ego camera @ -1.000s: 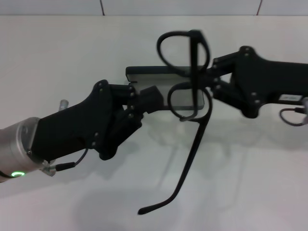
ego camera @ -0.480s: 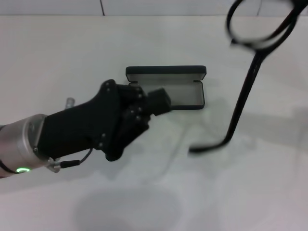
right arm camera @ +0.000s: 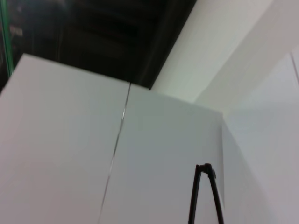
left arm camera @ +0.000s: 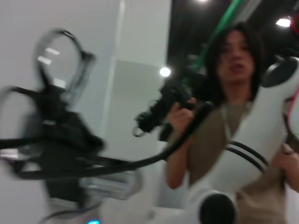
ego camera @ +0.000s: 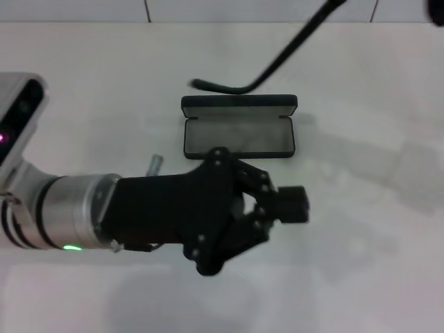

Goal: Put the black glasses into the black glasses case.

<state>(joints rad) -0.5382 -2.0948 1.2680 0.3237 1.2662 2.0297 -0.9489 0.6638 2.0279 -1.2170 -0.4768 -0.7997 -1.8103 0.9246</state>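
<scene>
The black glasses case point(ego camera: 239, 128) lies open on the white table, lid toward the far side, grey lining showing and nothing in it. The black glasses are held high: only one long temple arm point(ego camera: 277, 55) shows in the head view, slanting over the case's far edge. In the left wrist view the lenses point(left arm camera: 58, 51) stand above my right gripper point(left arm camera: 53, 130), which is shut on the frame. The right wrist view catches a hinge corner of the black glasses. My left gripper point(ego camera: 291, 206) hovers near the case's front side, shut and holding nothing.
The white table point(ego camera: 374, 229) stretches around the case, with a wall seam point(ego camera: 147, 10) at the far edge. In the left wrist view a person point(left arm camera: 233, 60) stands behind the robot's white body point(left arm camera: 252, 140).
The right gripper has carried the glasses up and away to the far right, leaving the head view. The left arm has drawn back from the case toward the near side.
</scene>
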